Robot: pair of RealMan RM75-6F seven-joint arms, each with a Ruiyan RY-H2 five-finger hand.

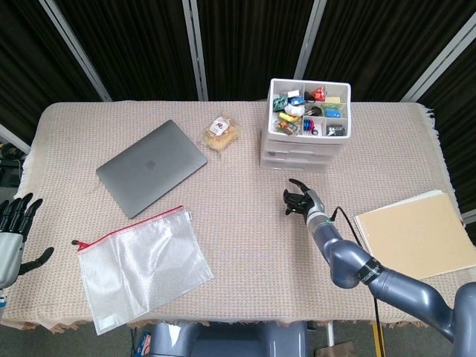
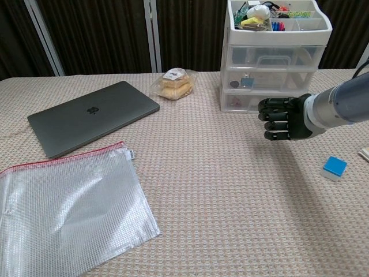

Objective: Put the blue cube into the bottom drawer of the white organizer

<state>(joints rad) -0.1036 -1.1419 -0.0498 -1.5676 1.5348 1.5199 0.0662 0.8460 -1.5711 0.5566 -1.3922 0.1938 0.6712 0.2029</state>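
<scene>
On the cloth-covered bench the right hand hovers just in front of the white organizer, fingers apart and holding nothing. Its drawers look closed, though the steep angle makes that hard to confirm. The left hand hangs open beyond the bench's left edge.
</scene>
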